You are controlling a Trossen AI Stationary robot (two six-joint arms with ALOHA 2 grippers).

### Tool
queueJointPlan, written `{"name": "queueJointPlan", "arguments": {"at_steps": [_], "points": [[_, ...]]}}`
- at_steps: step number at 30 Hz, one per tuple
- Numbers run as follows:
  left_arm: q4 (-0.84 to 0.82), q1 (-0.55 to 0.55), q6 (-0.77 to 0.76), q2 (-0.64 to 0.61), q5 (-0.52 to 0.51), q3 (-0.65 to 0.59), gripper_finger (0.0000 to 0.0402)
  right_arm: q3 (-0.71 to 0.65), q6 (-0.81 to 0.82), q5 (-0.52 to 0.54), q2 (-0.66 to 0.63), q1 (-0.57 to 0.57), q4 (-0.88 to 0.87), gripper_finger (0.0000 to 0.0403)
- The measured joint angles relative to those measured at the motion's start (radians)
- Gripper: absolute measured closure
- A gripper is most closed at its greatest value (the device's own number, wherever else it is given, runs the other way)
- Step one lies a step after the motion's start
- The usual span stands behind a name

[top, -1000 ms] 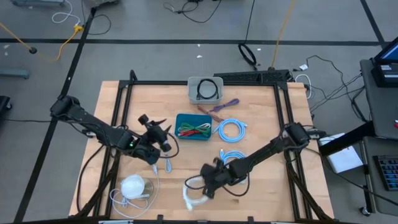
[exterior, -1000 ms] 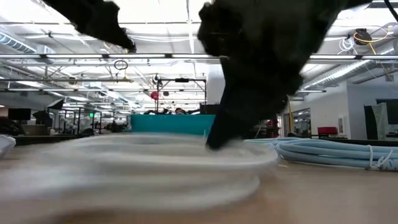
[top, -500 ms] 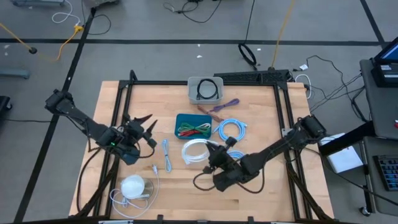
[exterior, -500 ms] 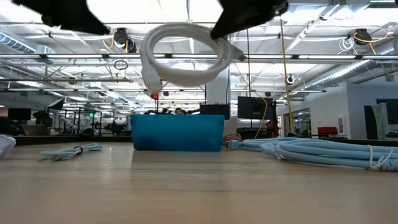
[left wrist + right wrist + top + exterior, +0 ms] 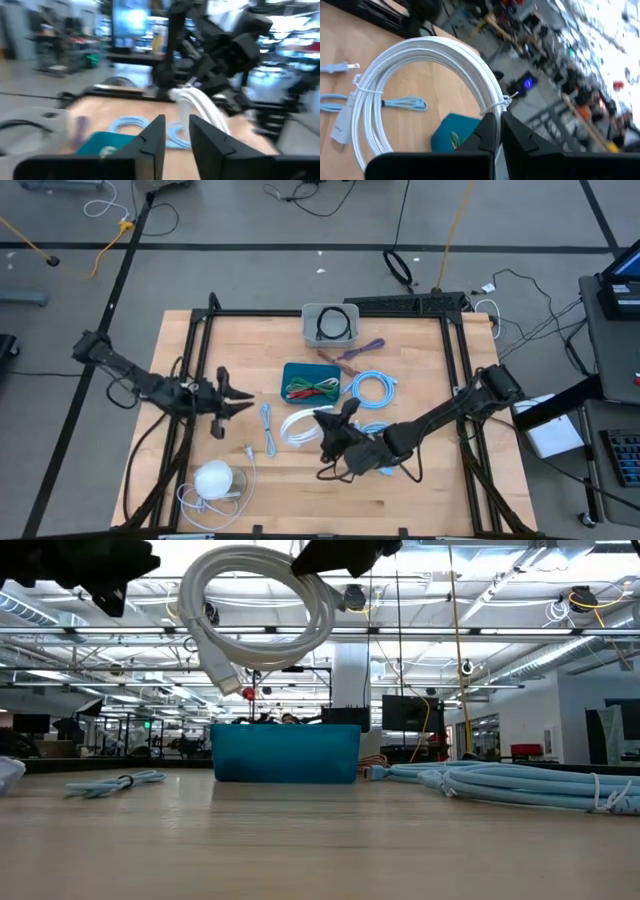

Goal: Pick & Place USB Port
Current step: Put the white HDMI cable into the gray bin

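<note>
Right claw [image 5: 322,423] clamped on white coiled USB cable [image 5: 300,426], held aloft just beside teal bin [image 5: 310,383] for clearance | left claw [image 5: 228,393] narrowly parted, empty, beyond bin over tabletop [image 5: 420,360]

Even, diffuse overhead light is seen on the table [image 5: 420,360] in the high view, with only faint shadows cast. In the low view, bright ceiling fixtures [image 5: 575,600] are blown out to glare and the arms above are reduced to black silhouettes. Heavy motion blur is noted across the left wrist view, while in the right wrist view the white cable coil [image 5: 420,95] is sharp and the room behind is smeared.
</note>
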Motion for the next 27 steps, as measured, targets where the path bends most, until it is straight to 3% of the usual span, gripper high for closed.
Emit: {"name": "queueJointPlan", "arguments": {"at_steps": [3,6,13,18,24,27], "points": [[0.005,0.047,-0.053,0.024,0.082,-0.006,0.0272,-0.065,-0.14,-0.042,0.0,-0.003,0.195,0.0399],[0.031,0.077,-0.089,0.084,0.095,-0.006,0.0224,-0.126,-0.238,-0.037,0.0,-0.017,0.359,0.0399],[0.209,0.126,-0.077,0.255,0.076,-0.005,0.0137,-0.201,-0.425,0.113,0.0,-0.073,0.669,0.0399],[0.238,0.167,-0.033,0.371,-0.02,0.025,0.0132,-0.22,-0.322,0.086,-0.001,-0.116,0.795,0.0399],[0.379,0.201,0.013,0.479,0.009,0.044,0.0154,-0.261,-0.267,0.082,0.0,-0.147,0.837,0.0399],[0.435,0.238,0.009,0.509,0.081,0.044,0.0157,-0.273,-0.273,0.059,0.0,-0.148,0.879,0.0399]]}}
